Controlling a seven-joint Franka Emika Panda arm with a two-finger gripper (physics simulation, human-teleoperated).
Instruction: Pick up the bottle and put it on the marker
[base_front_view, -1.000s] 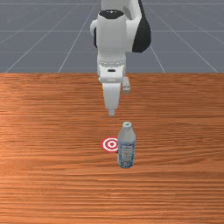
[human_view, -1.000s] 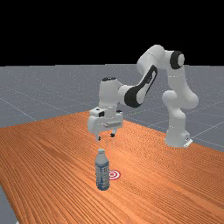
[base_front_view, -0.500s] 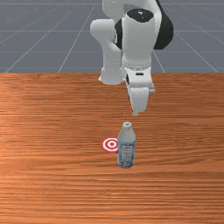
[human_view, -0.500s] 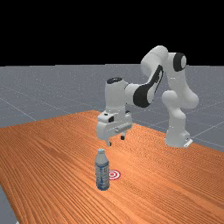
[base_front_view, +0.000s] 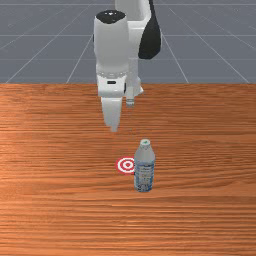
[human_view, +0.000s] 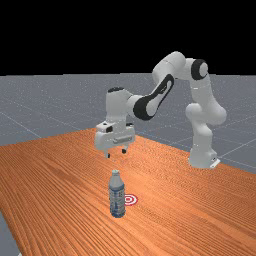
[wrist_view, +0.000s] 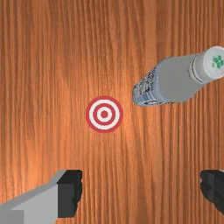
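My gripper (human_view: 116, 153) hangs in the air above the table in the far view, higher than the bottle's cap; in the wrist view the gripper (wrist_view: 141, 191) stands open, nothing between its fingers. The bottle (base_front_view: 144, 172), clear with a blue-and-white label and white cap, is upright on the table. In the front view the hand is behind the bottle and to its left. The red and white ringed marker (base_front_view: 127, 165) lies flat just left of the bottle there, partly covered by it. In the wrist view a strip of wood separates the bottle (wrist_view: 173, 83) from the marker (wrist_view: 104, 114).
The wooden table (human_view: 60, 175) extends around the bottle and marker. The arm's base (human_view: 202, 157) stands at the far view's right, and the arm reaches over the table from there.
My hand first swung toward the front view's right, then back past its earlier place to the left. The bottle and marker have stayed where they were.
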